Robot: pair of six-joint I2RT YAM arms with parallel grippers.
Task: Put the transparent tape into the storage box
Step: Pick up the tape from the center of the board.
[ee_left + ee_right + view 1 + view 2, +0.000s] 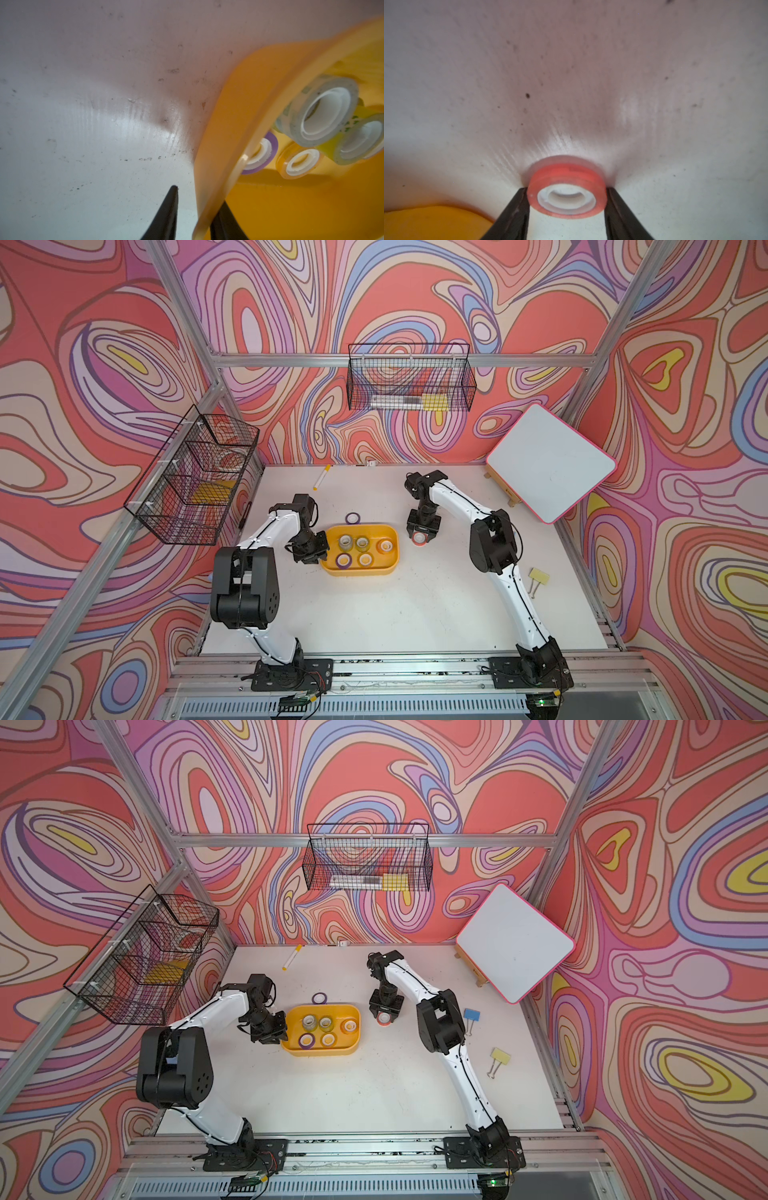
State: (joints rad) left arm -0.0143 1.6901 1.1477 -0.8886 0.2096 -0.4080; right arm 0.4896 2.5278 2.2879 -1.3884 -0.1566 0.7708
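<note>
We see the red translucent tape roll lying flat on the white table, outside the storage box and just beside its right short end. Its hole faces straight up, so no long axis shows. The right gripper straddles it, fingers pressed against opposite sides. The left gripper straddles the box's wall, one finger inside, one outside.

The storage box, straddled by the left claw, looks like smooth, translucent orange plastic. The tape roll, squeezed by the matt black fingers of the right claw, is glossy red film on white plastic. The white surface under it is scuffed.
</note>
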